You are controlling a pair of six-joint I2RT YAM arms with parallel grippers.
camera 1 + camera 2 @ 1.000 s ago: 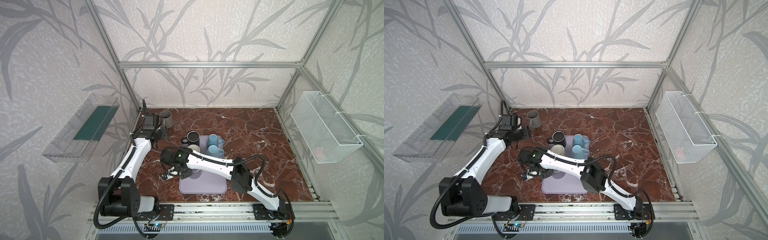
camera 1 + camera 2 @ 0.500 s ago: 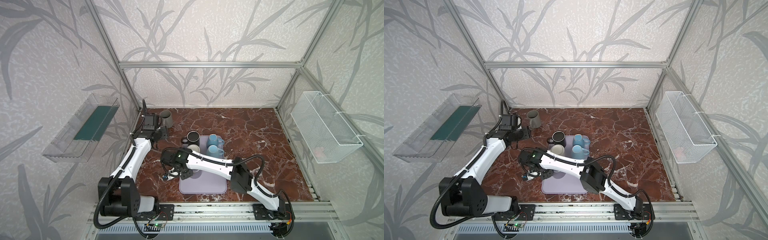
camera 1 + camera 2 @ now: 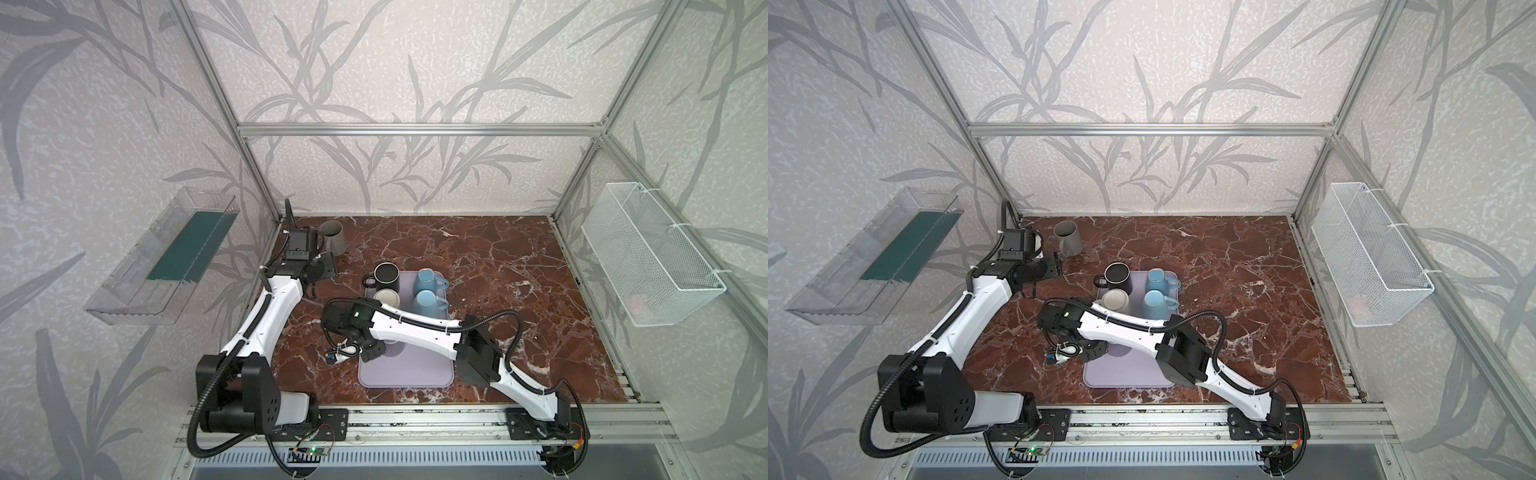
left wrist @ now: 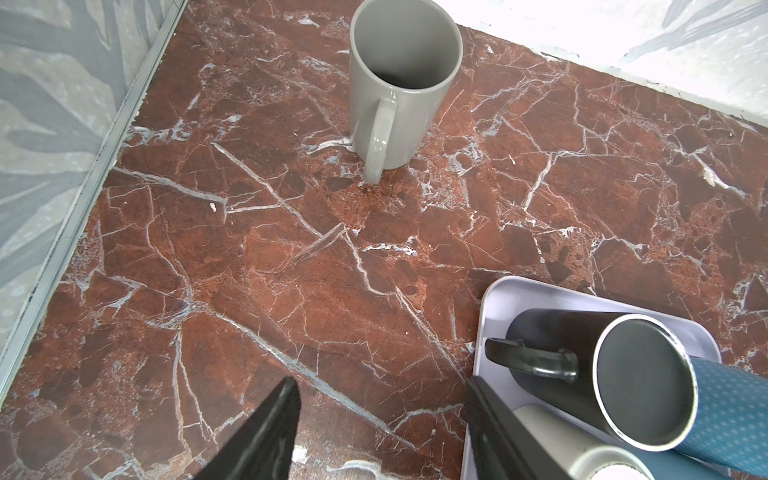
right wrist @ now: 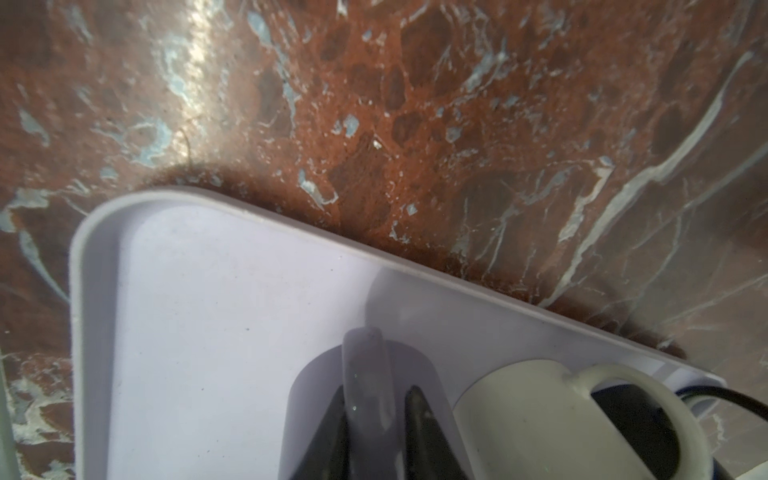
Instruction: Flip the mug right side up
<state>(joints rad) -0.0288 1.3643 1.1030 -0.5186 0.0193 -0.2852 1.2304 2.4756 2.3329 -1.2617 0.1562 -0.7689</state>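
A lavender mug [image 5: 432, 386] stands on the lavender tray [image 5: 208, 291], next to a cream mug [image 5: 519, 415]. My right gripper [image 5: 374, 395] is shut on its handle [image 5: 365, 357], one finger on each side. In both top views the right gripper [image 3: 374, 351] [image 3: 1094, 349] and forearm cover most of this mug [image 3: 391, 348] [image 3: 1120, 348], so I cannot tell which way up it is. My left gripper [image 4: 380, 386] [image 3: 322, 270] hangs open and empty over the bare table, near the tray's back left corner.
A grey mug [image 4: 403, 83] [image 3: 332, 237] stands upright at the back left. The tray's far end [image 3: 415, 374] holds a black mug [image 3: 386, 277], the cream mug [image 3: 386, 297] and two blue mugs [image 3: 430, 280]. A wire basket [image 3: 648, 253] hangs on the right wall, a clear bin [image 3: 166, 257] on the left.
My right gripper's fingers have closed tighter on the lavender mug's handle. My right arm has shifted slightly, its gripper a little lower; my left arm has not moved.
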